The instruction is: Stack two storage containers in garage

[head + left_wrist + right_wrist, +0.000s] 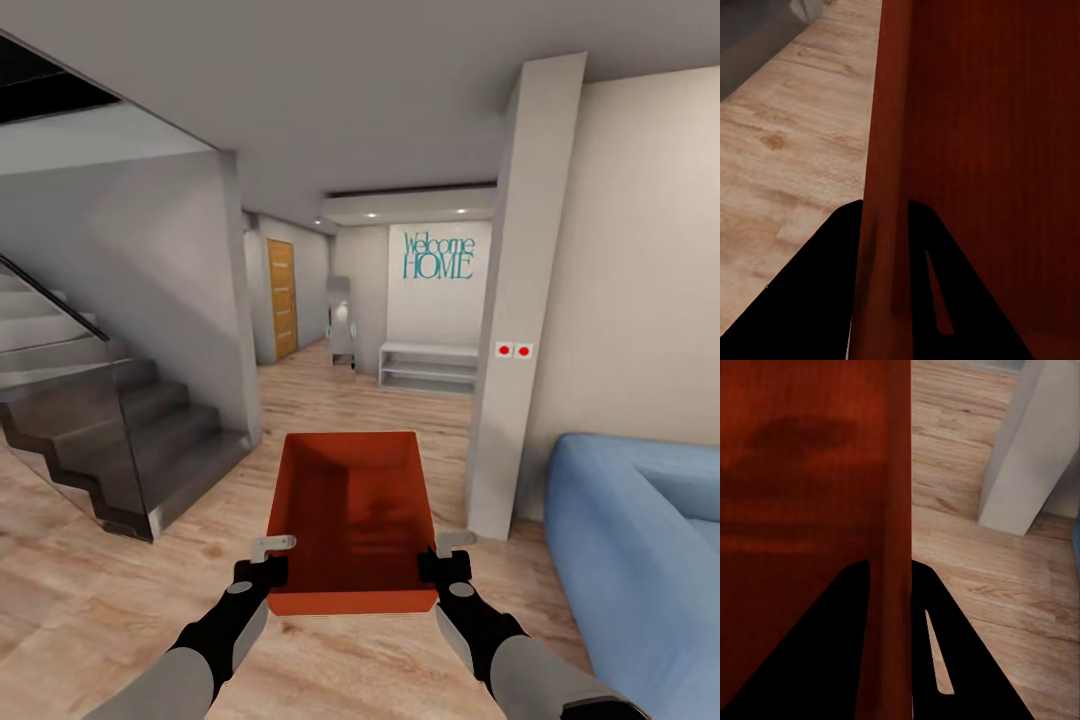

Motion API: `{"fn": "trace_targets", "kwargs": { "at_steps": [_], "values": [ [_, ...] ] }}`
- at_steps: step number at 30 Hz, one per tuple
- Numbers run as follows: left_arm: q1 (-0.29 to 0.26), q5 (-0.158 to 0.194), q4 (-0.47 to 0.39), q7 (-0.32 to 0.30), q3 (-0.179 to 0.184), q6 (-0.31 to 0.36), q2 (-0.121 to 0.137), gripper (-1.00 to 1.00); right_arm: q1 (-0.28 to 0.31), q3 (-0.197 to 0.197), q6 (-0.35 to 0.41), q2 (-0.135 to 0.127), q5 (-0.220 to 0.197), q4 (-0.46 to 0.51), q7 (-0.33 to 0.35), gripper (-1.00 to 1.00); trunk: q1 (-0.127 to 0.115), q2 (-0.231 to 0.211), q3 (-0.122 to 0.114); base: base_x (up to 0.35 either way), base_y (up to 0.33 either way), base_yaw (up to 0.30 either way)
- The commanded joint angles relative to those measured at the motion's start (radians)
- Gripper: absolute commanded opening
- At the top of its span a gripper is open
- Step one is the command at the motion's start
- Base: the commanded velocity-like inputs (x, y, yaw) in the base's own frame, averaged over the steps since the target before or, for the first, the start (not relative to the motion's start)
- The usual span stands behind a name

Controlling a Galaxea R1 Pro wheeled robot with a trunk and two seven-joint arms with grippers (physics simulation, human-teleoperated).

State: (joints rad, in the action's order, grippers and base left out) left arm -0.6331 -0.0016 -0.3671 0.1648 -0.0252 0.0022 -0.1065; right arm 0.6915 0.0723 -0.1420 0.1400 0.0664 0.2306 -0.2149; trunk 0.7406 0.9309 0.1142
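We carry 1 storage container (352,520) at the lower centre of the frame, left gripper (262,572) and right gripper (443,566) fingers pinching its 2 side walls to keep it level above the wood floor (90,600).

Bin (352,520) is sitting dead center between both arms, stairs (110,420) off left, sofa (640,560) right, pillar (520,300) ahead-right.
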Motion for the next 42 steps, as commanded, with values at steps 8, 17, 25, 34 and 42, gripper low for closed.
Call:
{"fn": "trace_targets", "kwargs": {
  "at_steps": [8, 17, 25, 34, 42],
  "values": [
    [0.0, -0.006, -0.002, 0.007, -0.002, 0.001, 0.001, -1.0, 0.002, -0.013, -0.003, -0.003, 0.007, -0.001, -0.01, -1.0, 0.001, 0.001, 0.001, 0.323, 0.0, 0.0],
    [0.0, -0.008, -0.007, 0.009, -0.002, 0.001, 0.001, -1.0, 0.002, -0.013, -0.007, -0.003, 0.007, -0.001, -0.009, -1.0, 0.001, 0.001, 0.001, 0.323, 0.0, 0.0],
    [0.0, -0.009, -0.005, 0.007, -0.001, 0.001, -0.002, -1.0, 0.002, -0.013, -0.01, -0.003, 0.006, -0.001, -0.009, -1.0, 0.001, 0.001, 0.001, 0.323, 0.0, 0.0],
    [0.0, -0.007, 0.002, 0.007, -0.002, 0.001, 0.001, -1.0, 0.002, -0.013, -0.009, -0.004, 0.006, -0.001, -0.009, -1.0, 0.001, 0.001, 0.001, 0.323, 0.0, 0.0],
    [0.0, -0.006, 0.002, 0.009, -0.003, 0.001, 0.016, -1.0, 0.002, -0.013, -0.009, -0.003, 0.006, -0.001, -0.009, -1.0, 0.001, 0.001, 0.001, 0.323, 0.0, 0.0]
  ]
}}
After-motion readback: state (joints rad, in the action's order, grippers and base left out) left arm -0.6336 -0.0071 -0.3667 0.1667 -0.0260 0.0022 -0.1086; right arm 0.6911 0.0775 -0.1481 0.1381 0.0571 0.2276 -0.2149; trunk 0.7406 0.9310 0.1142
